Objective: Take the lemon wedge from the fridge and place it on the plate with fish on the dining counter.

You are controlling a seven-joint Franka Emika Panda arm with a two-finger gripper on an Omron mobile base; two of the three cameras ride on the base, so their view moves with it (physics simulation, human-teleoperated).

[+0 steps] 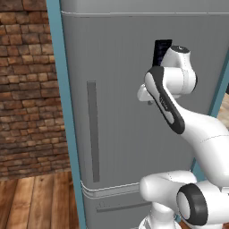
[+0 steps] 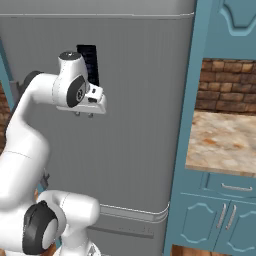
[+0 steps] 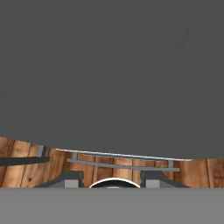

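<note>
- A white robot arm stands before the closed grey fridge (image 1: 129, 112), its door shut flush and the long vertical handle (image 1: 92, 130) running down the left side of the panel in the left base view.
- The gripper (image 2: 83, 114) hangs near the door's middle, just below the small black display panel (image 2: 90, 64); its fingertips point downward and sit apart from the handle.
- In the hand view the two dark fingertips (image 3: 70, 178) stand with a gap between them and nothing in it; the jaws look partly spread, pinching no object.
- The lemon wedge is presumably inside the fridge, behind the shut door, so its exact shelf cannot be told.
- The plate and dining counter are elsewhere; to the right of the fridge stands a teal wall cabinet (image 2: 220, 210) with a mottled stone top (image 2: 225, 140).
- Judged from the task, the wedge should be very light, soft and moist, and likely to slip or squash under a hard pinch.
- The best hold is probably across its two flat cut faces or its firmer rind, with gentle closing.
- The door handle must be taken first, a stiff bar suited to a firm clasp at mid-height.
</note>
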